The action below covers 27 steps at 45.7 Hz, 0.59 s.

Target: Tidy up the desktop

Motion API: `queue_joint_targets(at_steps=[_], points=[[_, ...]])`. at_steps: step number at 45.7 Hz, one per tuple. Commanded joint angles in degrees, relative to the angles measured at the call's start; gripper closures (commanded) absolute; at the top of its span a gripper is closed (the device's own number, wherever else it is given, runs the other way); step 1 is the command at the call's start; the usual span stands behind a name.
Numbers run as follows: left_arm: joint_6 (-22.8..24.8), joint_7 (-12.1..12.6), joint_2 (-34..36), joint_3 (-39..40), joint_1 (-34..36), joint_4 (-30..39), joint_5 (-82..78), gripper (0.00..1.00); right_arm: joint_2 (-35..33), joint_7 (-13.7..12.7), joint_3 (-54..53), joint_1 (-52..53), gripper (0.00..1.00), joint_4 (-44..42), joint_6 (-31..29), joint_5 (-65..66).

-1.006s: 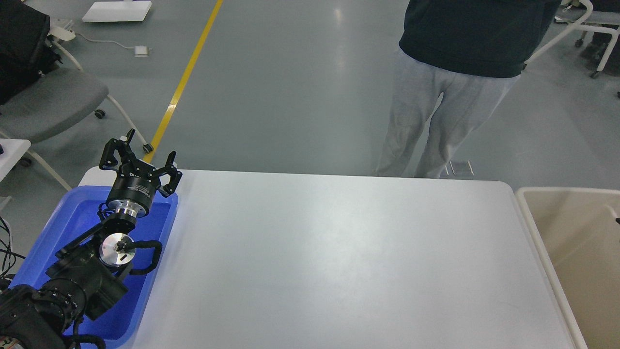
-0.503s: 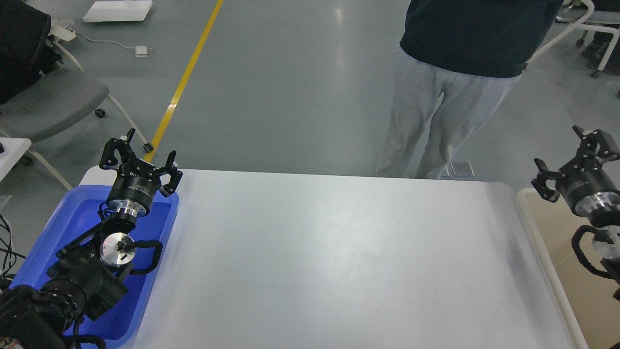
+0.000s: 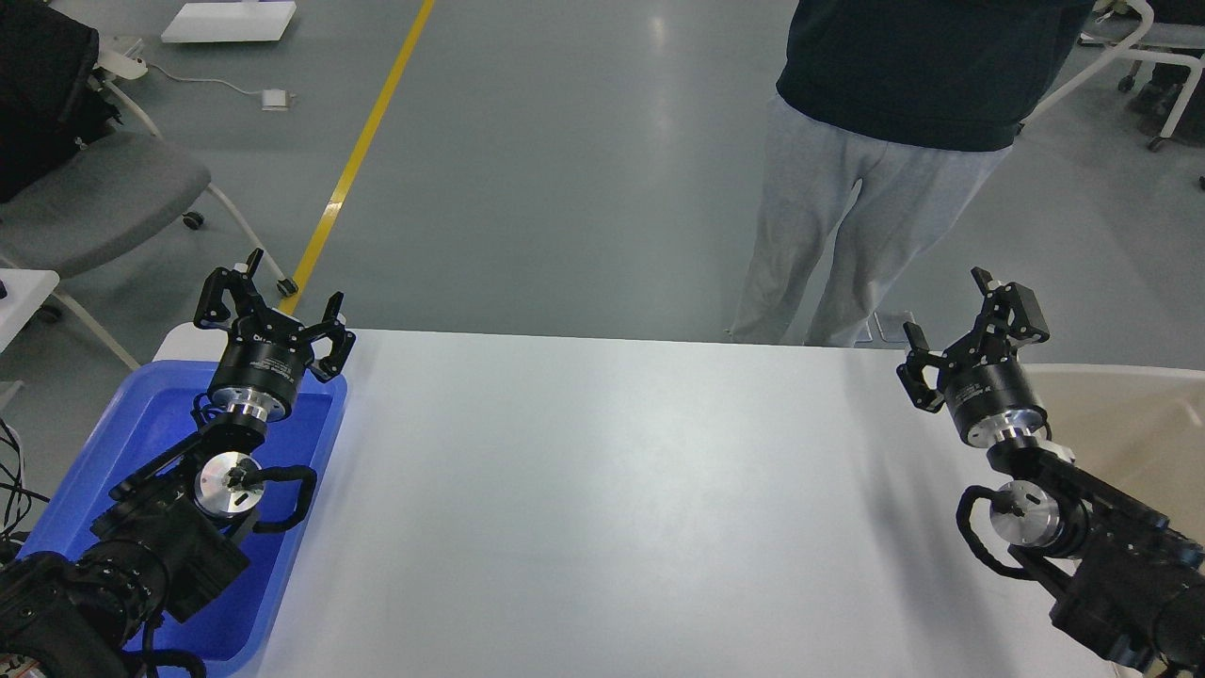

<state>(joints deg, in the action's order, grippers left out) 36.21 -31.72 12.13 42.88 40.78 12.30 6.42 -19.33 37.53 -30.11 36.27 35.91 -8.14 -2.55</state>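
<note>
The desktop (image 3: 612,499) is a wide white tabletop with rounded corners, bare of loose objects. My left gripper (image 3: 273,299) is open and empty, held above the far end of the blue tray (image 3: 132,424) at the table's left side. My right gripper (image 3: 970,325) is open and empty, held above the table's far right corner, beside the beige bin (image 3: 1130,414).
A person in grey trousers (image 3: 847,217) stands just beyond the table's far edge, right of centre. A grey chair (image 3: 85,198) stands at the far left. A yellow floor line (image 3: 358,160) runs away from the table. White frames stand at top right.
My right arm has come into view from the right and moved left, from over the beige bin to over the table's right corner. My left arm has not moved.
</note>
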Motion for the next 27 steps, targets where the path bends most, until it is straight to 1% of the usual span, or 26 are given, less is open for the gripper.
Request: queue_joint_targets(at_steps=[1,4,5,11,15,20,27], points=[[-0.09,-0.01,0.08,-0.08,-0.09,0.0,0.0,0.0,2.02,2.54,-0.65,-1.03,0.0,0.91,1.81,1.06],[-0.09,-0.01,0.08,0.01,-0.09,0.0,0.0,0.0,1.76,5.17,-0.48,-0.68,0.0,1.26,3.56,1.15],[-0.09,-0.01,0.08,0.01,-0.09,-0.09,0.0,0.0,1.67,5.36,-0.48,-0.5,0.0,1.44,4.27,1.15],[-0.09,-0.01,0.08,0.01,0.0,0.0,0.0,0.0,-0.09,5.18,0.75,-0.06,0.0,4.16,6.56,1.23],[-0.09,-0.01,0.08,-0.08,0.0,0.0,0.0,0.0,-3.07,5.18,1.02,-0.06,0.0,9.77,7.7,1.41],[-0.09,-0.01,0.0,-0.08,0.0,0.0,0.0,0.0,-7.29,4.57,1.1,-0.06,0.0,16.99,10.68,3.86],[0.0,-0.01,0.0,-0.08,0.0,0.0,0.0,0.0,-7.47,4.57,1.1,-0.76,0.0,16.65,11.57,5.89]])
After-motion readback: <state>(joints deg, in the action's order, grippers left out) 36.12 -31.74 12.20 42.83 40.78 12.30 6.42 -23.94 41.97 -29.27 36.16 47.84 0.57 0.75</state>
